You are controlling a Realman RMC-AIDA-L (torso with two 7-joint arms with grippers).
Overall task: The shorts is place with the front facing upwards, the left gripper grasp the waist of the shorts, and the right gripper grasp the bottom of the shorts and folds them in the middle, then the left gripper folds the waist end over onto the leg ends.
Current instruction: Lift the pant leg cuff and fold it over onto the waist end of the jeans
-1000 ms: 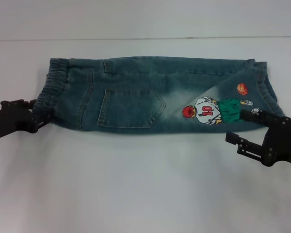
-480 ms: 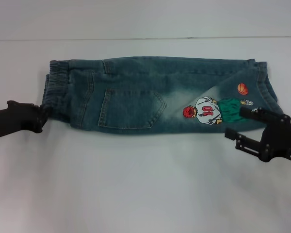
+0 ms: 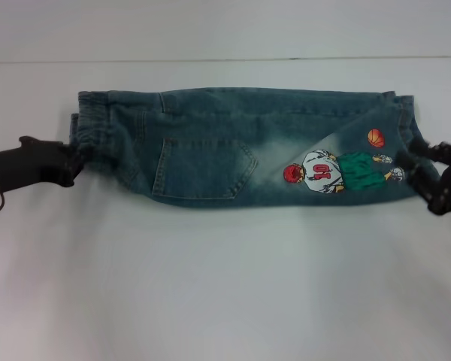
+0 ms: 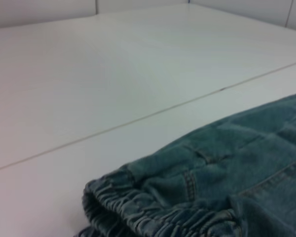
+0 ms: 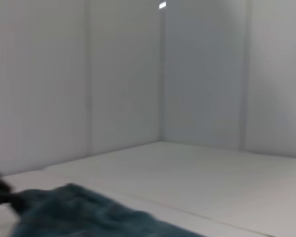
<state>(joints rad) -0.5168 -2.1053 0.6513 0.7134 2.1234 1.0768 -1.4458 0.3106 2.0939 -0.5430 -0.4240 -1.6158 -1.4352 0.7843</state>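
Head view shows the denim shorts [image 3: 240,147] lying flat on the white table [image 3: 225,286], already folded lengthwise into one long band, a back pocket [image 3: 203,169] facing up and a cartoon basketball-player patch [image 3: 327,171] near the leg end. The left gripper [image 3: 74,162] sits at the elastic waistband [image 3: 90,135], its black tip touching the gathered denim at the near corner of the waist; its fingers are clamped on the fabric. The right gripper [image 3: 428,177] is at the opposite end, above the leg hems [image 3: 406,128], its fingers spread, with no cloth visibly pinched between them. The whole garment stretches between the two grippers, the patch just inside the right one.

From the left wrist camera the ruched waistband [image 4: 153,212] fills the near corner, very close to that gripper, with bare table beyond. From the right wrist camera a rumpled edge of denim [image 5: 79,212] lies low and close.
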